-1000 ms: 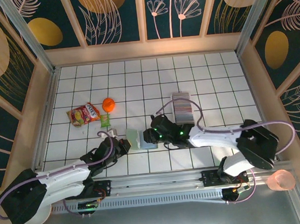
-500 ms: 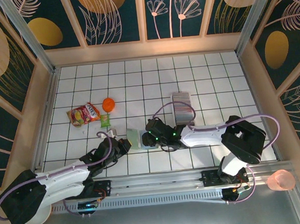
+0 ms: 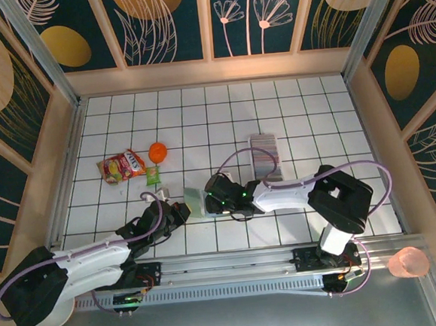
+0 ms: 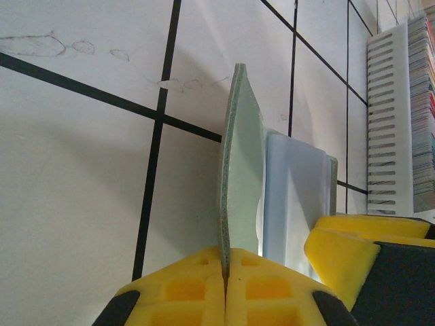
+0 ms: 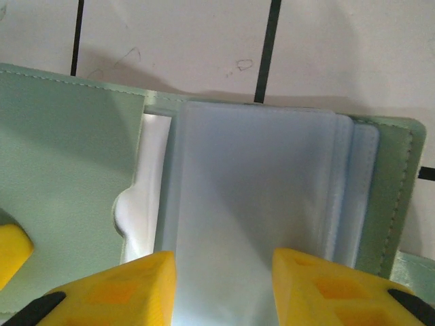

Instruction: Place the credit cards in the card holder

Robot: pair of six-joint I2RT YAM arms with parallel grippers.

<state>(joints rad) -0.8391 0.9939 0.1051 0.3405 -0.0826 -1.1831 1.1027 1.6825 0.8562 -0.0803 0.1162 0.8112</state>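
Card holder standing half-open on tiled surface, near front edge, between both arms. Left hand pinching together on its green cover edge. Right hand hovering with fingers apart, straddling its bluish inside. Credit cards sitting edge-on in slotted tray, near holder, to its right.

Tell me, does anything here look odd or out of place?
Nothing looks spilled or broken. The card holder is held open, its green cover pinched in the left pincer. A snack packet and a small orange object lie on the white tiles, with no clear link to cards.
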